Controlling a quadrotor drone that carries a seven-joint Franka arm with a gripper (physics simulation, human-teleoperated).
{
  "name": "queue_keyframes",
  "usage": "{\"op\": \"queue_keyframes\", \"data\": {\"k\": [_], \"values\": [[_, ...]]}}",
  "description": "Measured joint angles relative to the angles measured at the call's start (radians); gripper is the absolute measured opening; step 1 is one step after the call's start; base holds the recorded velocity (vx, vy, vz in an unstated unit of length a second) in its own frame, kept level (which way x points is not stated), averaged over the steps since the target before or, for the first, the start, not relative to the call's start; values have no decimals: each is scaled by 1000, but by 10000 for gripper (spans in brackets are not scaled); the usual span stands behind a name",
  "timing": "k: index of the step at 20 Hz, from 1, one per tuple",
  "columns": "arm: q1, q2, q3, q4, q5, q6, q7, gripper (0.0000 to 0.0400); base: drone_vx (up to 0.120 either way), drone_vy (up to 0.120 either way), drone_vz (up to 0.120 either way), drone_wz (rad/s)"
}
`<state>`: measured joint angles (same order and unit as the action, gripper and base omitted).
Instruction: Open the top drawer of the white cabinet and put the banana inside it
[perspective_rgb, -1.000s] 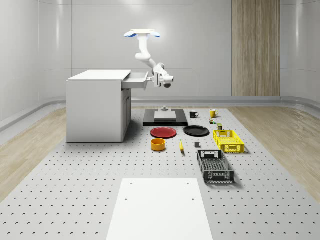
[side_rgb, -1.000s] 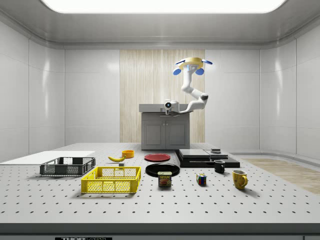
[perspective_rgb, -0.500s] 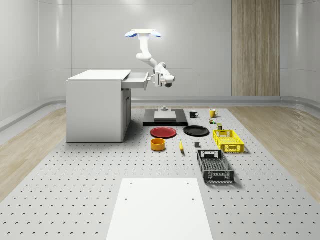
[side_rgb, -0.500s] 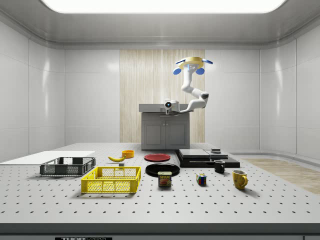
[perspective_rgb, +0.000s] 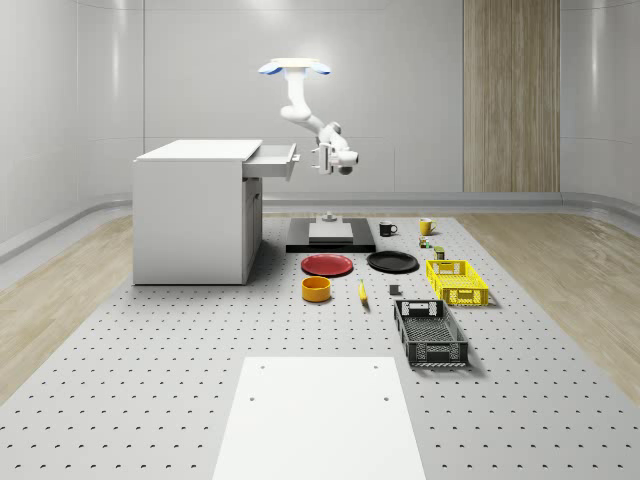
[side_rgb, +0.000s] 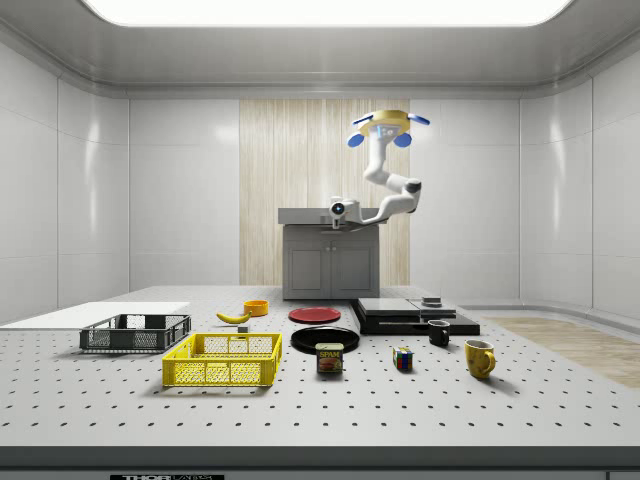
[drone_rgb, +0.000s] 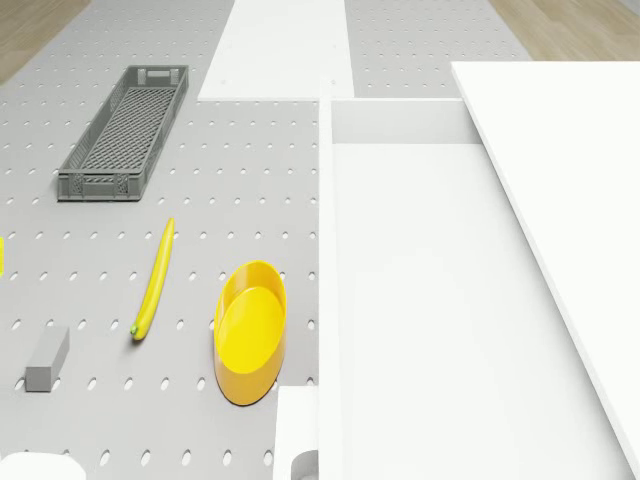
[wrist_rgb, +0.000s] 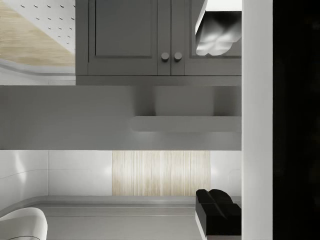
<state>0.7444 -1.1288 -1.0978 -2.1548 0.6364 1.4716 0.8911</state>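
Note:
The white cabinet (perspective_rgb: 195, 210) stands at the whole-scene view's left with its top drawer (perspective_rgb: 272, 160) pulled out. My drone (perspective_rgb: 293, 68) hovers just right of the drawer, above the floor. The gripper (perspective_rgb: 320, 158) hangs level with the drawer front, a small gap away from it, open and empty. In the wrist view, one dark finger (wrist_rgb: 217, 217) sits well clear of the drawer handle (wrist_rgb: 185, 123). The banana (perspective_rgb: 362, 292) lies on the floor beside an orange bowl (perspective_rgb: 316, 288). From the drone, the banana (drone_rgb: 155, 280) and the drawer's bare inside (drone_rgb: 420, 300) both show.
A red plate (perspective_rgb: 327, 265), a black plate (perspective_rgb: 392, 262), a yellow crate (perspective_rgb: 457, 281) and a grey crate (perspective_rgb: 430, 332) lie right of the cabinet. A black platform (perspective_rgb: 330, 235) sits behind them, and a white sheet (perspective_rgb: 318, 415) lies in front. Mugs and small items stand at the back right.
The gripper opened and let go of the drawer handle. Drone and arm shifted to the whole-scene view's right, away from the cabinet. The drawer stays pulled out.

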Motion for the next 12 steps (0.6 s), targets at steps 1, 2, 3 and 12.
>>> {"op": "queue_keyframes", "data": {"k": [1,2,3,12], "values": [[3,-5,1,-1,-4,3,4,398,-120,0,0,0],[6,-11,1,-1,-7,6,8,398,-120,0,0,0],[9,-16,2,-2,-11,9,12,399,-120,0,0,0],[31,-58,6,-6,-41,34,42,400,-22,9,0,0]]}}
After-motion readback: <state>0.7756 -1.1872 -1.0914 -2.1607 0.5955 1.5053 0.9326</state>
